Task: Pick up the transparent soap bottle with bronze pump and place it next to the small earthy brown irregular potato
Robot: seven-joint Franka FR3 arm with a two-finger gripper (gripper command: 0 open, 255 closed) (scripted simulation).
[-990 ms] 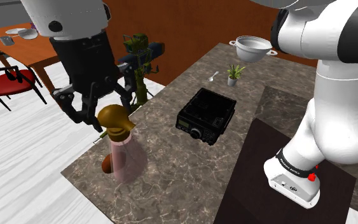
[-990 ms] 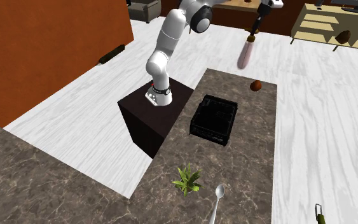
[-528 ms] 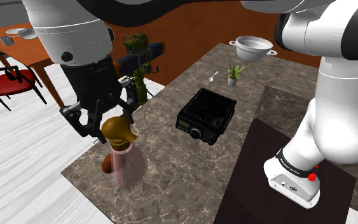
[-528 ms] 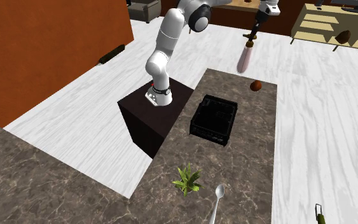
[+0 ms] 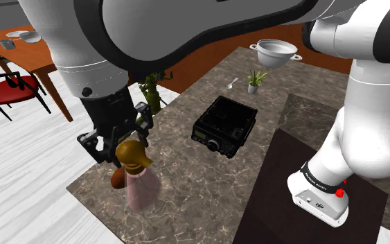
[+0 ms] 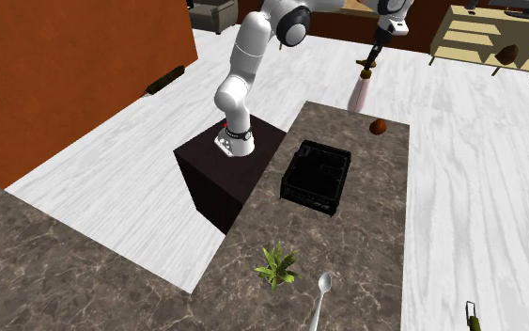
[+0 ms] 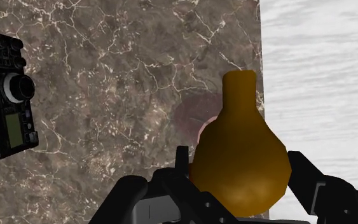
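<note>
A dark veined marble counter (image 5: 207,181) carries a black boxy radio (image 5: 224,126) mid-surface. At the shoulder view's far end sit a small green potted plant (image 5: 255,79) and a pale spoon (image 5: 232,83); a brown potato (image 5: 118,179) lies near-left.

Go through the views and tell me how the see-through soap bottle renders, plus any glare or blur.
Shoulder view: the soap bottle has a faint pink body, with the counter veins showing through it. Wrist view: the bronze pump is smoothly shaded with no glare spot, and the body below it is only a pinkish smudge on the marble. Second exterior view: even light, nothing blurred, and the bottle reads as a pale pink sliver.
</note>
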